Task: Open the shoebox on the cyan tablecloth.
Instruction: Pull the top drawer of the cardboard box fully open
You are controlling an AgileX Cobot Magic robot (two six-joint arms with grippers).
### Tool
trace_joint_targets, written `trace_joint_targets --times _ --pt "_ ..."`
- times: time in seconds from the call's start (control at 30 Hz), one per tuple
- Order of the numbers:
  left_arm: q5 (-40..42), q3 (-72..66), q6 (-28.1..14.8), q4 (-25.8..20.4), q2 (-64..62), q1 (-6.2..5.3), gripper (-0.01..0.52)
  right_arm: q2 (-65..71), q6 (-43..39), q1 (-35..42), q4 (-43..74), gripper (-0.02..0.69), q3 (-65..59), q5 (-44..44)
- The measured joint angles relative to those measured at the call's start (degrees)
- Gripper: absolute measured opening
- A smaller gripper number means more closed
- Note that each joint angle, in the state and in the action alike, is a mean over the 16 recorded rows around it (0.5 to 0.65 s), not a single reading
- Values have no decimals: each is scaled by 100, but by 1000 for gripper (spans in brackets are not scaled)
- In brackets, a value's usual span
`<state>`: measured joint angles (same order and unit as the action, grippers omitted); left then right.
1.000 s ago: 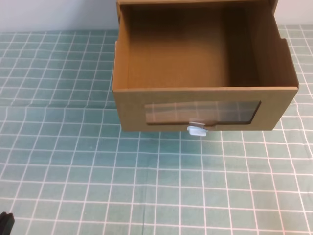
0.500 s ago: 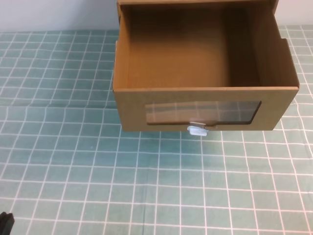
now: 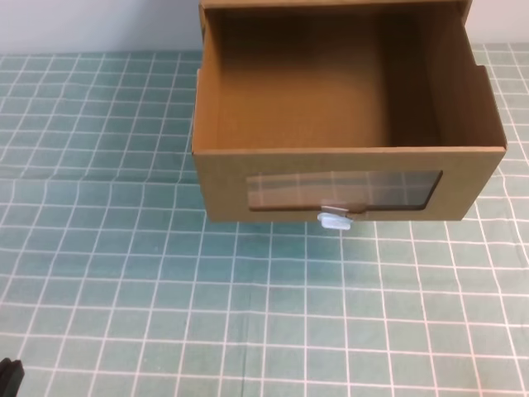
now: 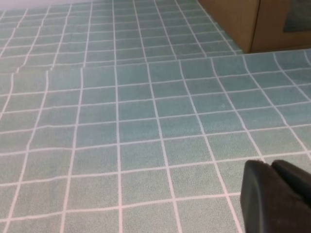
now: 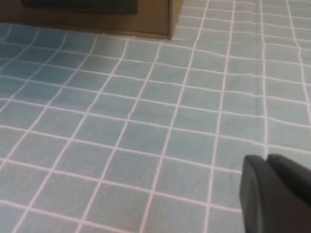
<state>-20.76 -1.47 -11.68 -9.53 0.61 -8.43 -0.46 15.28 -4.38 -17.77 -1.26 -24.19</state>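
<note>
The brown cardboard shoebox (image 3: 347, 178) stands on the cyan tablecloth (image 3: 124, 273) with its lid open, tipped up at the back; the inside is empty. Its front has a clear window and a small white tab handle (image 3: 333, 220) below it. In the left wrist view the box corner (image 4: 252, 24) shows at the top right, and my left gripper (image 4: 270, 164) is shut with nothing in it, low over the cloth. The right wrist view has the box (image 5: 146, 19) at the top, far from my shut, empty right gripper (image 5: 266, 158). A dark bit of the left arm (image 3: 8, 376) shows at the bottom left of the high view.
A pale wall (image 3: 91, 25) runs behind the cloth at the far edge. The gridded cloth has a fold line across it left of the box (image 3: 91, 178).
</note>
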Motion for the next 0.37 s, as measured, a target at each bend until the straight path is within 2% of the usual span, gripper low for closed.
trace_joint_targets --times 0.37 --pt "0 0 0 3 0 0 -5 0 33 -207 -429 -14 -4 -45"
